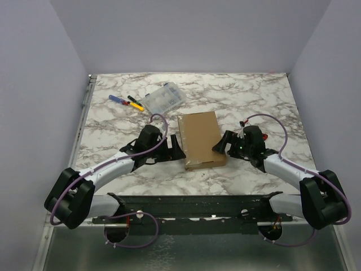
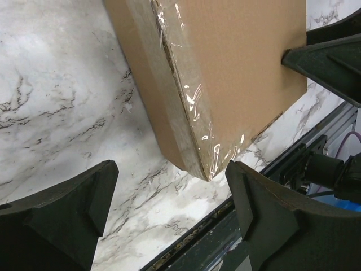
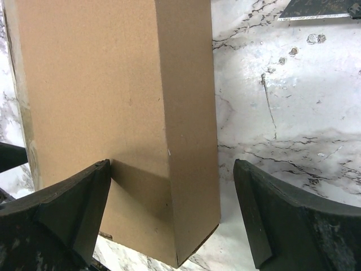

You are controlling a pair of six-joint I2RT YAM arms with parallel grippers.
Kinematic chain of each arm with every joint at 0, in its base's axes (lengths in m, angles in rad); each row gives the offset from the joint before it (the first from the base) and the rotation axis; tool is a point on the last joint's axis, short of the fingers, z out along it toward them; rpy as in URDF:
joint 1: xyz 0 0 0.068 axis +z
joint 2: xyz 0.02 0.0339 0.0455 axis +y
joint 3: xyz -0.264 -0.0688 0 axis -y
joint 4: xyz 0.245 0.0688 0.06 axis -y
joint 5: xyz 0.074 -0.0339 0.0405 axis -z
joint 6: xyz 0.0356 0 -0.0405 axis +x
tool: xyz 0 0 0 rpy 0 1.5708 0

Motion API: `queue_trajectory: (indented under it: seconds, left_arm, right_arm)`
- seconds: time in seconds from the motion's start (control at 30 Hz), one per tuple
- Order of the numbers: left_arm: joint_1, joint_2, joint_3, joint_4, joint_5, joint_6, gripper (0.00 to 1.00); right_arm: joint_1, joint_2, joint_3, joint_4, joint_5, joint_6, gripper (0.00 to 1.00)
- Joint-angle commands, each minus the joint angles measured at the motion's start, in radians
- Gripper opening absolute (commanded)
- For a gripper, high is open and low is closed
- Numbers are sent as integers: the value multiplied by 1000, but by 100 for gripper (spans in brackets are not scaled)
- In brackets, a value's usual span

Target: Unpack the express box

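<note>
The express box (image 1: 201, 138), a flat rectangular brown cardboard mailer, lies closed at mid-tabletop on the white marbled tabletop (image 1: 254, 96). The left end effector (image 1: 175, 148) sits just beside its near left corner and the right end effector (image 1: 221, 144) just beside its near right side. Both stand wide open, gripping nothing. A clear plastic compartment case (image 1: 164, 97) lies behind the box, to the left.

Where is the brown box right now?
In the top view, the brown box lies flat on the table, between the left gripper and the right gripper. The clear plastic case sits just behind it, toward the left.
</note>
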State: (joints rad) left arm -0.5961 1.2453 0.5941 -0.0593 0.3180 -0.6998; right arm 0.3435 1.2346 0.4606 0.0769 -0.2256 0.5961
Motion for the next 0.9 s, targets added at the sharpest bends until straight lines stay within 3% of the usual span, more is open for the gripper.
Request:
queue_trajectory:
  seconds: [0.0, 0.13, 0.47, 0.7, 0.87]
  left_arm:
    - [-8, 40, 4, 56, 20, -13, 87]
    - [-13, 79, 14, 78, -10, -12, 86]
    - [-21, 160, 14, 80, -57, -14, 73]
    - [-22, 167, 3, -1, -136, -21, 58]
    - [-22, 150, -3, -67, -200, -12, 56]
  right_arm:
    - [3, -20, -23, -11, 26, -2, 94]
    - [2, -23, -16, -23, 26, -8, 94]
    - [2, -7, -22, -21, 28, 0, 94]
    - [3, 10, -22, -26, 59, 29, 94]
    - [3, 20, -21, -41, 112, 63, 93]
